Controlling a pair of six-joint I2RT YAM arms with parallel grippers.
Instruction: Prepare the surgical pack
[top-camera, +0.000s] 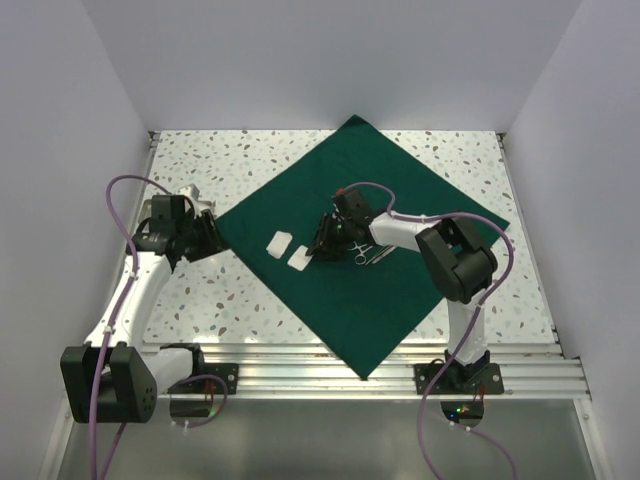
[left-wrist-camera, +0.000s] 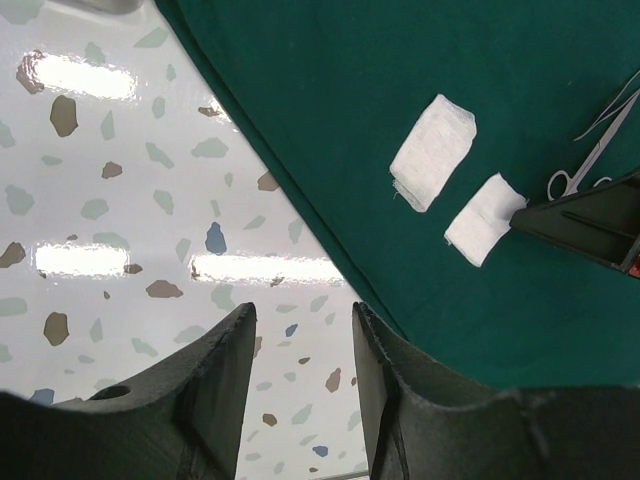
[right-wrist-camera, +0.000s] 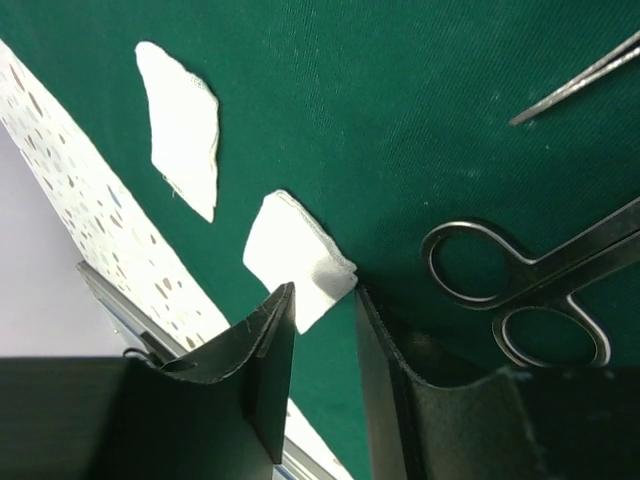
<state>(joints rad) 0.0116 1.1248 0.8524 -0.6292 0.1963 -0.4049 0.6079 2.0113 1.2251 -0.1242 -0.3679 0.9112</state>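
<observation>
We see the drape flat on the table, bearing a gauze, a second gauze and scissors. The right gripper flanks the first gauze's corner, jaws half closed; we cannot tell whether they grip it. The left gripper hangs half open, empty, beside the drape's edge.

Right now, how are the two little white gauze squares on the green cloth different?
The longer white gauze pad lies flat and alone; the shorter white gauze pad has its corner between the fingers of the right tool. The shorter pad sits next to the silver scissors; the longer pad is farther from them. Both are white and rest on the dark green cloth.
</observation>
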